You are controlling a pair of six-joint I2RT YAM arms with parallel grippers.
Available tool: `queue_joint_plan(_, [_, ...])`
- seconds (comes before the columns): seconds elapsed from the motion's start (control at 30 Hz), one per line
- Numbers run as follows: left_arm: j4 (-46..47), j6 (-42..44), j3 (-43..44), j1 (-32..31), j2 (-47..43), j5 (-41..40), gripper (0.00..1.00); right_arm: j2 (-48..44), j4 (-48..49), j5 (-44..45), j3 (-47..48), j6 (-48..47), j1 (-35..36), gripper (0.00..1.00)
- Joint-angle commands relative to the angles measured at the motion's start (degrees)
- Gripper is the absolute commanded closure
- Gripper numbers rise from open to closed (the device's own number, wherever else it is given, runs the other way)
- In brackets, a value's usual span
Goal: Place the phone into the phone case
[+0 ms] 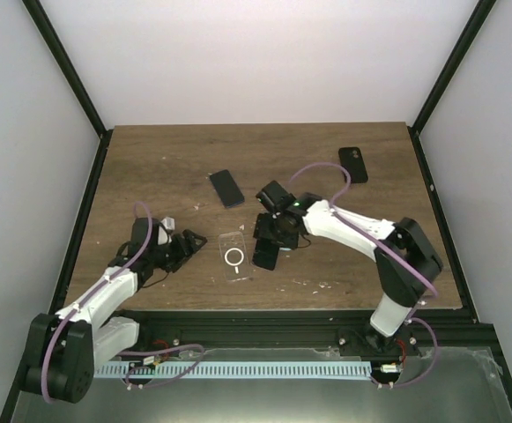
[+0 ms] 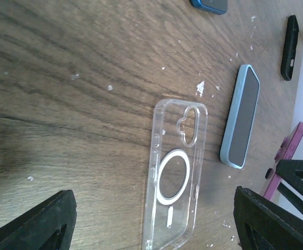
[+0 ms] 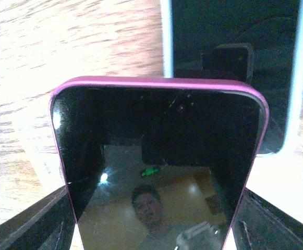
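Note:
The clear phone case (image 1: 234,256) with a white ring lies flat on the wooden table (image 1: 150,167). In the left wrist view the phone case (image 2: 174,177) has its near end between the black fingers (image 2: 36,224) of my left gripper (image 2: 151,229), which is open and holds nothing. My right gripper (image 1: 273,229) hovers just right of the case, shut on the phone (image 3: 159,156), a pink-edged one with its dark screen facing the wrist camera. The phone's pink edge (image 2: 292,143) shows at the right of the left wrist view.
A light-blue phone (image 2: 241,117) lies screen up beside the case, under my right gripper (image 3: 156,208). One black phone (image 1: 226,188) lies further back, another (image 1: 353,164) at the back right. White crumbs dot the wood.

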Motion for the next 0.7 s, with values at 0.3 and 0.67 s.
queue_joint_plan(0.3, [1.8,-1.9,-4.1,8.8,-1.2,8.1,0.17,15.4,6.9,-0.7,16.4,-11.5,9.5,0.27])
queue_joint_plan(0.67, [0.9,-2.0,-4.5,9.1,-3.0,8.0,0.18,18.1,11.5,-2.9,16.7,-17.0,10.3,0.27])
